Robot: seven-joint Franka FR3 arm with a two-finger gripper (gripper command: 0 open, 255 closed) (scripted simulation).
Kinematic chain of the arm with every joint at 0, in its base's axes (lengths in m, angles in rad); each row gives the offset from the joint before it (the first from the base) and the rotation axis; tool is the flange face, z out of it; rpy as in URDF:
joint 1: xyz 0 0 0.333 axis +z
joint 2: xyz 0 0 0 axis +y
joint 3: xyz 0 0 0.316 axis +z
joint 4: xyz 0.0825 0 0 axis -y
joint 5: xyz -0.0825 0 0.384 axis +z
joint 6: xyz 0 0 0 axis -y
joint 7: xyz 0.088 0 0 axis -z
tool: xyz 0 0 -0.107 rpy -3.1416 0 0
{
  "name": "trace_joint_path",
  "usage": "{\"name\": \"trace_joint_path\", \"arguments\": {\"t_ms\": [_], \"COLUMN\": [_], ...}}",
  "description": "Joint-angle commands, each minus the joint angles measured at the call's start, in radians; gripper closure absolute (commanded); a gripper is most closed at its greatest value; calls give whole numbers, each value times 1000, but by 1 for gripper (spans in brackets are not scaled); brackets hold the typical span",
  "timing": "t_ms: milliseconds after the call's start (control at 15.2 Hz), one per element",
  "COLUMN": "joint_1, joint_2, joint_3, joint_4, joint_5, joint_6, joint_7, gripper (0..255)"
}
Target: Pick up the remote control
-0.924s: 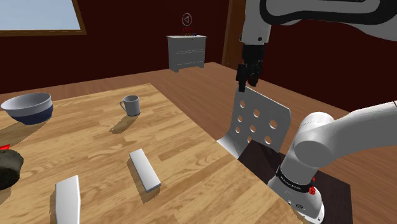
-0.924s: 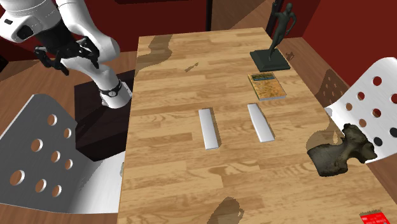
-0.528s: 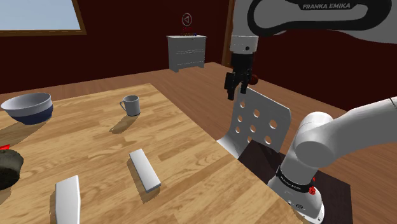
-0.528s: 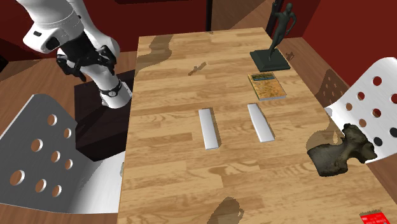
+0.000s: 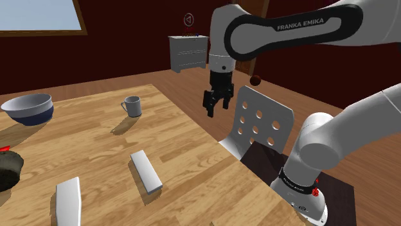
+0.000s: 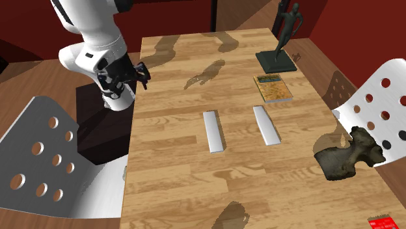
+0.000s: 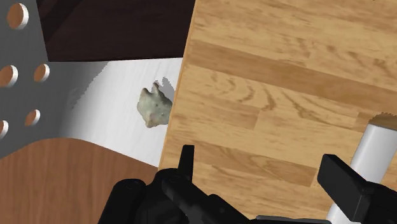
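Gripper (image 5: 216,110) is hanging wide open and empty, pointing down above the edge of the wooden table (image 5: 186,160), just beside the white perforated chair (image 5: 260,122). You are looking at two plain white slabs lying flat on that table, apart from the gripper: the nearer slab (image 5: 146,171) and the farther slab (image 5: 67,200); which one is the remote control you cannot tell. A grey mug (image 5: 133,106) is standing beyond them.

Black gripper (image 5: 216,110) aloft (near perforated white chair (image 5: 265,123))

white slab (image 7: 376,147) cut off, bowl (image 5: 27,108) whole
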Motion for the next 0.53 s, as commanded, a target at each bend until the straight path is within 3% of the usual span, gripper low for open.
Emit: {"name": "trace_joint_path", "arguments": {"t_ms": [0, 462], "joint_1": [9, 22], "joint_2": [60, 281], "joint_3": [41, 165], "joint_4": [5, 73], "joint_5": [15, 12], "joint_6": [66, 244], "joint_7": [37, 165], "gripper": [0, 0]}}
